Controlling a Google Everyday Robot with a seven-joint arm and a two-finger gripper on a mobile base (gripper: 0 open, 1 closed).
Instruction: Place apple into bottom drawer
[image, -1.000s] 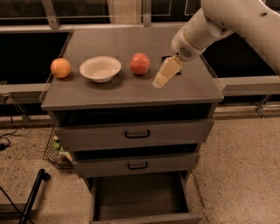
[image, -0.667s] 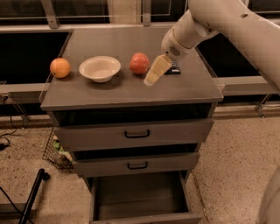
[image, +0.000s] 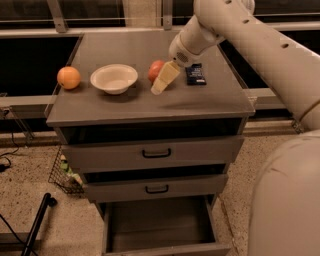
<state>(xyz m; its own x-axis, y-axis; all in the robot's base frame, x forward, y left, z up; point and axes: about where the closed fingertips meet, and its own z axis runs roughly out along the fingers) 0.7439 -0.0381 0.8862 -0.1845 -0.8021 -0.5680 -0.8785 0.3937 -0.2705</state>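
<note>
The red apple (image: 154, 70) sits on the grey cabinet top (image: 150, 100), right of the white bowl. My gripper (image: 163, 80) reaches down from the upper right, its pale fingers right at the apple's front right side and covering part of it. The bottom drawer (image: 160, 225) stands pulled open at the foot of the cabinet, its plain grey inside showing nothing in it.
A white bowl (image: 114, 78) and an orange fruit (image: 68, 77) sit left of the apple. A dark blue packet (image: 195, 74) lies to its right. Two shut drawers with black handles (image: 156, 153) are above the open one. A wire basket (image: 62, 175) stands on the floor at left.
My arm has swung left across the cabinet top, bringing the gripper from right of the apple to right against it. The apple, bowl and orange have not moved.
</note>
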